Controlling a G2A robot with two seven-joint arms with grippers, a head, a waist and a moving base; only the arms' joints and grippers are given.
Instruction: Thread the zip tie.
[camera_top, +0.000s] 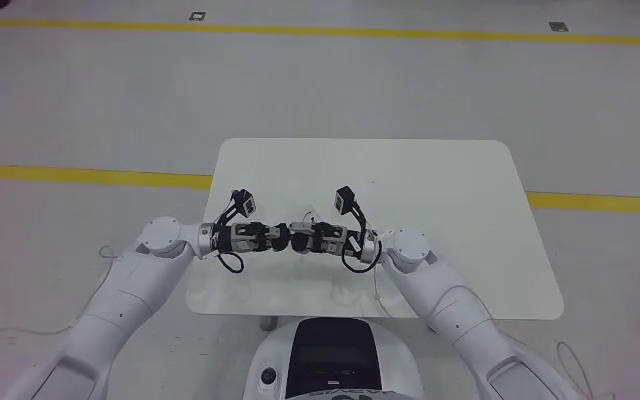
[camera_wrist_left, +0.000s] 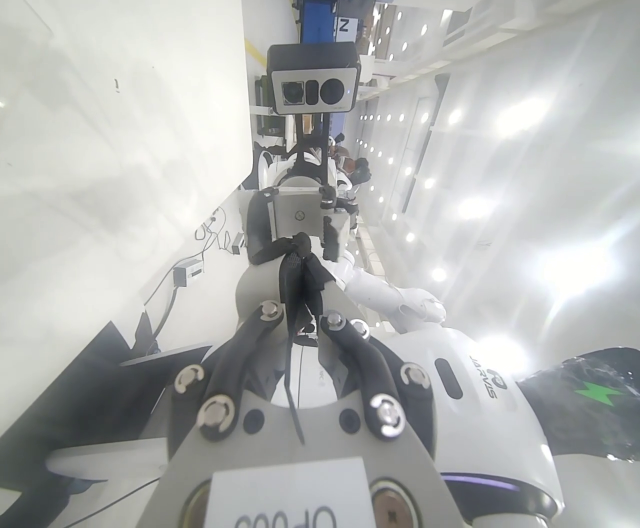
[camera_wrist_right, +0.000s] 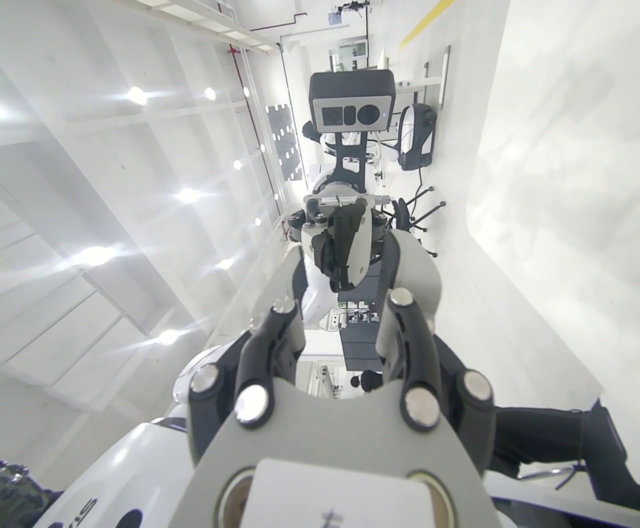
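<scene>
Both arms hang tip to tip over the near part of the white table (camera_top: 430, 200). My left gripper (camera_wrist_left: 300, 272) is shut on a thin black zip tie (camera_wrist_left: 291, 350). The tie's tail runs back over the palm. In the top view the left gripper (camera_top: 282, 239) faces the right gripper (camera_top: 305, 240), almost touching it. My right gripper (camera_wrist_right: 350, 280) stands open, its two fingers (camera_wrist_right: 412, 270) spread on either side of the left gripper's black tip (camera_wrist_right: 340, 245). From the left wrist view the right gripper (camera_wrist_left: 300, 240) sits just past the tie's front end.
The table's rounded edges lie well away from the grippers on all sides. A thin cable (camera_top: 378, 285) hangs by the right forearm at the front edge. Yellow floor lines (camera_top: 100, 176) run behind and beside the table.
</scene>
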